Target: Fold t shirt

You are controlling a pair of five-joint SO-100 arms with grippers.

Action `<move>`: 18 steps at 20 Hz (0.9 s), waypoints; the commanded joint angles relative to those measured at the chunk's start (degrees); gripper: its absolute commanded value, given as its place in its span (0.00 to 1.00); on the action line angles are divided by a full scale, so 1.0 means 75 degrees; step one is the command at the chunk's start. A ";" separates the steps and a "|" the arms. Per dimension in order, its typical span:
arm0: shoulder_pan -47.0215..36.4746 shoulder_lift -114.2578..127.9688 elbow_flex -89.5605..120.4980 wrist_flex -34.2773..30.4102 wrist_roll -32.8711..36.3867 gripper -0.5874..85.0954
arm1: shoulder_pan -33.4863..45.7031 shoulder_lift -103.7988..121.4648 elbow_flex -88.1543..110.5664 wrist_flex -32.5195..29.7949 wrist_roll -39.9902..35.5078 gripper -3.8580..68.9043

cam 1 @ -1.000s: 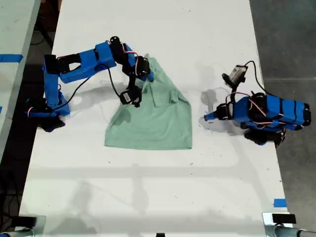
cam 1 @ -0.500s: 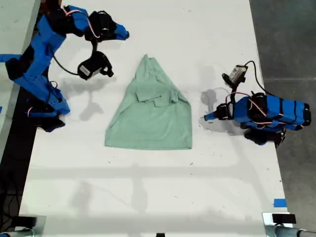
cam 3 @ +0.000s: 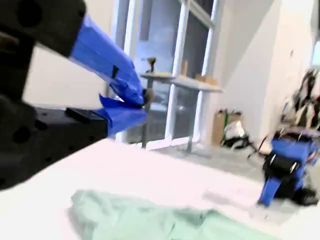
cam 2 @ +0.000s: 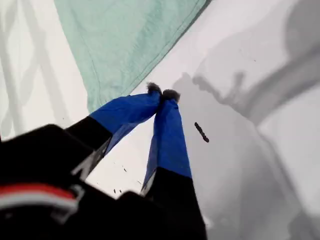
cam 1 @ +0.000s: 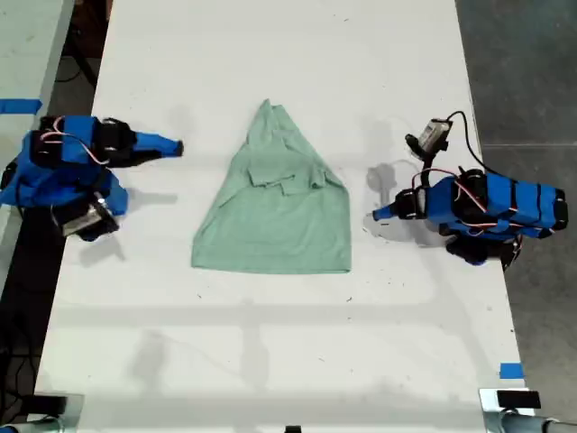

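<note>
One t shirt (cam 1: 275, 212) — two arms

You've got the shirt (cam 1: 275, 207) flat mid-table (cam 1: 270, 361), folded to a point at the far end. One arm (cam 1: 68, 171) sits tucked at the exterior view's left, the other (cam 1: 482, 209) at its right, both clear of the cloth.

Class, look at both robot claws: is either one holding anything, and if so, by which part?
Nothing is held. My first claw and my second claw are both shut on nothing, clear of the pale mint-green cloth t-shirt lying on the white table.
</note>
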 commanded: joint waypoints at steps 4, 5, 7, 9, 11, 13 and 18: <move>0.0082 0.1312 0.2918 0.0234 0.0551 0.01 | 0.0094 0.0117 0.0422 0.0000 0.0223 0.07; -0.0023 0.1301 0.3000 0.0281 0.0504 0.01 | 0.0105 0.0117 0.0422 0.0012 0.0258 0.07; 0.0000 0.1301 0.2965 0.0398 0.0457 0.01 | 0.0188 0.0117 0.0434 0.0047 0.0316 0.07; 0.0012 0.1301 0.2965 0.0562 0.0234 0.01 | 0.0188 0.0117 0.0434 0.0082 0.0375 0.07; -0.0035 0.1301 0.2965 0.0680 0.0035 0.01 | 0.0199 0.0117 0.0434 0.0094 0.0410 0.07; -0.0105 0.1301 0.2965 0.0703 0.0012 0.01 | 0.0223 0.0117 0.0434 0.0117 0.0445 0.07; -0.0199 0.1301 0.2965 0.0727 0.0023 0.01 | 0.0258 0.0117 0.0434 0.0141 0.0480 0.07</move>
